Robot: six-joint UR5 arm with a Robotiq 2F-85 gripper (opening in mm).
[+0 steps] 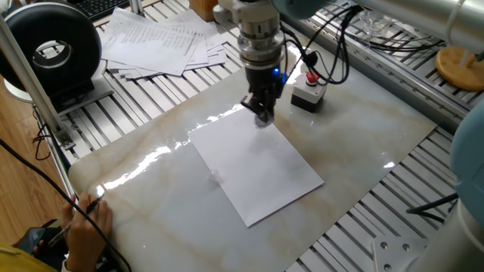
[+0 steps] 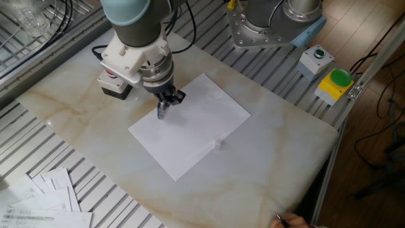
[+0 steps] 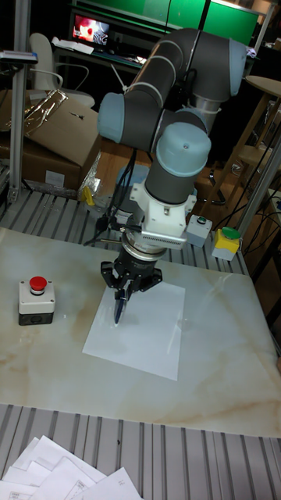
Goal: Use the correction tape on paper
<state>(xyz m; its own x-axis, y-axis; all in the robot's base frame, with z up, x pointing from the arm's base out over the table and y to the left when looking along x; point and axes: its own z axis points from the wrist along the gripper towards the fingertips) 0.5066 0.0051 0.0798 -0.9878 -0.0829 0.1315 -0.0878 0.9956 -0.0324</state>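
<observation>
Correction tape (image 3: 118, 309) is pinched in the gripper (image 2: 166, 104), fingers clamped on its upper end while the tip angles down onto the paper (image 1: 261, 170). Contact point sits near one corner of the sheet, on the side facing the red-button box (image 3: 36, 299). From the tall fixed view the dispenser is clearly tilted, not upright, and the tip looks like it's touching the sheet, though I can't swear to it from these angles.

Handling-wise, my guess: the dispenser is light, hard plastic and kind of slick, so it could twist in the fingers if the drag force goes sideways. Grabbing it across the flat body, up high and away from the tip, seems right, and that's how it looks here.

The paper is the real worry. It's one thin loose sheet on a glossy marble-look table (image 1: 378, 128), nothing pinning it. It'll probably slide or buckle if the press is too heavy or the pull goes toward a free edge. Light pressure, I'd say.

Printed sheets (image 1: 162, 41) are fanned out well away past the far corner.
</observation>
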